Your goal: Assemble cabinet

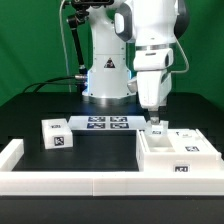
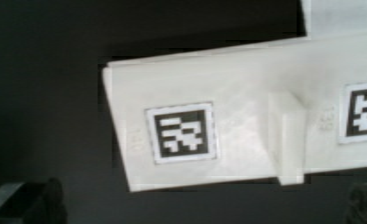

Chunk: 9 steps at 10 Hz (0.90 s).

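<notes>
The cabinet's large white box-shaped body (image 1: 176, 152) lies at the exterior view's right, with tags on its top and front faces. A smaller white tagged block (image 1: 55, 133) lies at the exterior view's left. My gripper (image 1: 152, 116) points straight down just behind the far left corner of the body, where a small tagged piece (image 1: 157, 128) sits. In the wrist view a white tagged part (image 2: 198, 125) with a raised ridge (image 2: 290, 135) lies below the gripper (image 2: 198, 205). Its dark fingers (image 2: 20, 200) stand wide apart with nothing between them.
The marker board (image 1: 105, 123) lies flat in front of the robot base (image 1: 105, 80). A low white border rail (image 1: 90, 186) runs along the front and turns back at the exterior view's left (image 1: 10, 155). The table is black.
</notes>
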Motion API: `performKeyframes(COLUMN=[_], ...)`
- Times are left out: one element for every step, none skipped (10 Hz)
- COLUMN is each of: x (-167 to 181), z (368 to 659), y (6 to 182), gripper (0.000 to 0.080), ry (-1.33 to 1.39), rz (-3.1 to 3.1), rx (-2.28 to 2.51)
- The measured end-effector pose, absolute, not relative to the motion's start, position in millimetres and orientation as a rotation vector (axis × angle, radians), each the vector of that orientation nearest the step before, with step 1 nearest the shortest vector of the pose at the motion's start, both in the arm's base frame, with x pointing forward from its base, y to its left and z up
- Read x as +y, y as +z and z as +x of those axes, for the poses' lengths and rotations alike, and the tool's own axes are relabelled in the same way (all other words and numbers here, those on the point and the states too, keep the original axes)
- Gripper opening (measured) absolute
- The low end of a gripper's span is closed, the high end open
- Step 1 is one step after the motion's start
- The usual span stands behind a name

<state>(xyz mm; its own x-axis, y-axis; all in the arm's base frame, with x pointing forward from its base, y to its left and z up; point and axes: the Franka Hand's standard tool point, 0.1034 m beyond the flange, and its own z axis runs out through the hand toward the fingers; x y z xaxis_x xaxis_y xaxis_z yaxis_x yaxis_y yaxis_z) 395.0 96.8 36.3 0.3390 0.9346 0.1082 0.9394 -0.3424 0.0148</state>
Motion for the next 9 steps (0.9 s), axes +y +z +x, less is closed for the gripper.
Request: performKeyframes(x=[98.8,99.6,100.3,101.0,100.8,99.7,97.4,95.4,93.8], z=[391.2,389.2,387.0,385.3,384.3,383.2,382.7,382.3,382.0], y=[31.2,27.9,24.3,20.9,18.5,16.5,14.9,13.8,13.1], gripper=[0.0797,0.0797,0.0797,0.0797,0.0797,0.0797,0.0677,0.0539,0.0403], ry=[-0.159,-0.156,-0.151,-0.152,-0.152,-0.146,-0.141,-0.138,-0.136], rz=[-2.522,-2.516,-2.508,-2.505,-2.501,-2.499,-2.501,-2.504,-2.507], rx=[-1.770,-1.770,-1.772,-1.768,-1.769,-1.766,-1.762,-1.754,-1.748])
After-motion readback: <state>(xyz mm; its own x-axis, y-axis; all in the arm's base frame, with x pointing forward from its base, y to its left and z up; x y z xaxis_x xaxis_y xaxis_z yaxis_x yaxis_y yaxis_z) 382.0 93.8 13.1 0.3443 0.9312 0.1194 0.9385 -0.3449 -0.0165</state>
